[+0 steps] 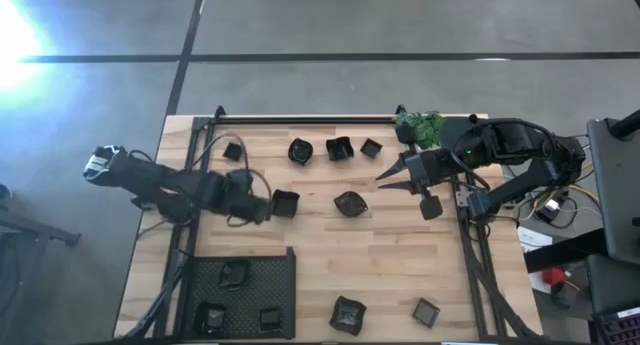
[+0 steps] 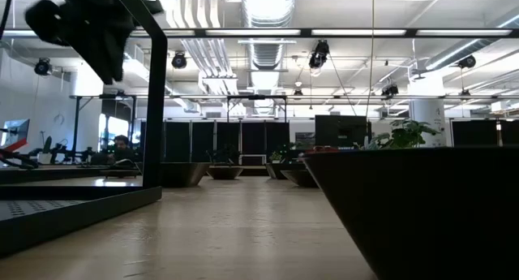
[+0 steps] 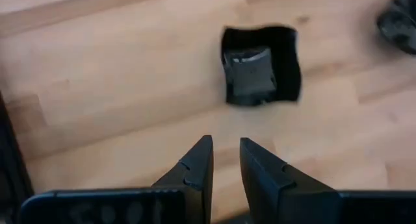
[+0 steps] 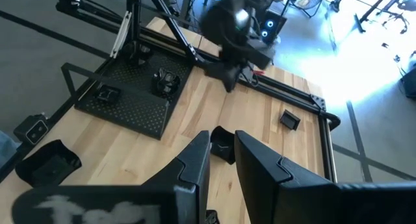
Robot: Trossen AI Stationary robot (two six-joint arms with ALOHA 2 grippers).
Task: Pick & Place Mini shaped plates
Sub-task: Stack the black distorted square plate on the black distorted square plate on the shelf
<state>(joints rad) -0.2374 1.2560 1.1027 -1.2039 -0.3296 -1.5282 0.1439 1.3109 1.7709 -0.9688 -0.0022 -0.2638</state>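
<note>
wooden table fills the middle of the scene, pale planks running left to right. black mesh tray sits at the near left corner. green leafy plant is at the far right edge. grey floor lies beyond, crossed by dark lines. in the low view, a person sits far off behind desks.

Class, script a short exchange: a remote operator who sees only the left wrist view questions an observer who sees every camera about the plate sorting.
Operator: I see one square plate ahead of my left gripper. Are there any plates in the tray?
Observer: Three lie in the mesh tray.
Operator: Where's the right gripper?
Observer: The right gripper hangs empty, just right of the dark plate at mid-table.
</note>
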